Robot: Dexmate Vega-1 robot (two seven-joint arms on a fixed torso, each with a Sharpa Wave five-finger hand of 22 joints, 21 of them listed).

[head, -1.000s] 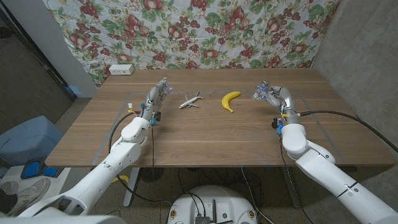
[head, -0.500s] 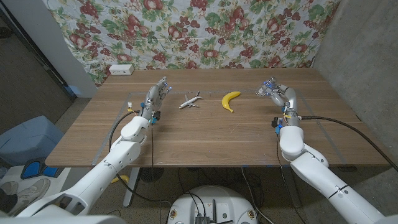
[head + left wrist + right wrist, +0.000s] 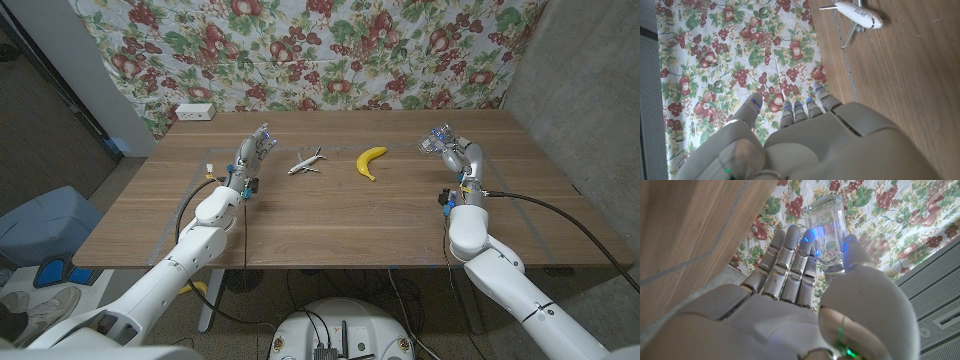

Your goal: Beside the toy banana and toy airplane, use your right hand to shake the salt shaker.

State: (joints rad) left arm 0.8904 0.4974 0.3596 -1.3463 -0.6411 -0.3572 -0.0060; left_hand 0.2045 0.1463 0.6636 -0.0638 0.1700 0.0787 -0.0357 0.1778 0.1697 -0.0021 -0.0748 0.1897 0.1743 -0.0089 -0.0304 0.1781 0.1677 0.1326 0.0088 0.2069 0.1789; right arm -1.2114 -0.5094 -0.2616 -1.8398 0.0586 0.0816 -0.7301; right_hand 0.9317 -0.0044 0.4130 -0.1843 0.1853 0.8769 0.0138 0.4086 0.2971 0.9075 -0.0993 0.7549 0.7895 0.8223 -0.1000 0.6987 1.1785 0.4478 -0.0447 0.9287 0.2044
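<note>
You're mid-shake: your right hand (image 3: 455,156) has the salt shaker (image 3: 436,139) pinched between thumb and fingers, lifted off the surface (image 3: 330,215), well right of the toy banana (image 3: 371,161) and toy airplane (image 3: 306,161). Next calls for another flick, grip kept firm. Since a second ago the shaker has swung right and back. Your left hand (image 3: 252,152) waits open, holding nothing.

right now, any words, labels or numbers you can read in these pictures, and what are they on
Small white toy airplane: dark lettering along its fuselage, too blurred to read.
Clear glass salt shaker held in the right hand: no label visible.
Yellow toy banana: no text visible.
</note>
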